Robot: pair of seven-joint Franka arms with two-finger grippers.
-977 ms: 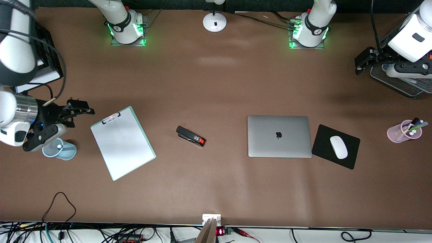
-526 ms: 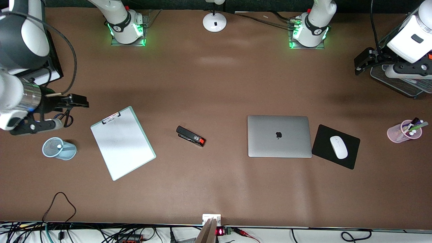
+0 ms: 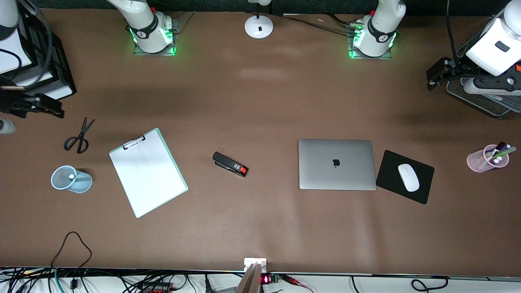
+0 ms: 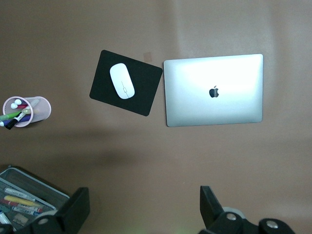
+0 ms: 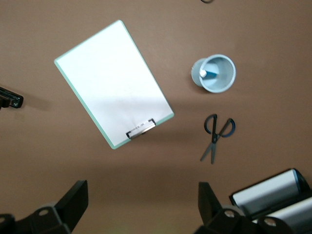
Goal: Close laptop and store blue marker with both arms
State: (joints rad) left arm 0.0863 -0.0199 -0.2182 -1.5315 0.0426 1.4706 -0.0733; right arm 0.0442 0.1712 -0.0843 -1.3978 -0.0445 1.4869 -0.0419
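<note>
Both of our grippers hang high with jaws wide apart and nothing in them: our right gripper over the table edge at the right arm's end, above the scissors, and our left gripper beside the mesh tray at the left arm's end. We see the laptop already shut flat, lid logo up, just beside the black mouse pad. We judge the blue marker to be the tip standing in the pale blue mesh cup, near the clipboard. From here the risks look small: a low sweep by our right arm could tip that light cup or nudge the scissors. We have wide bare table through the middle around the stapler; only the two ends are crowded.
</note>
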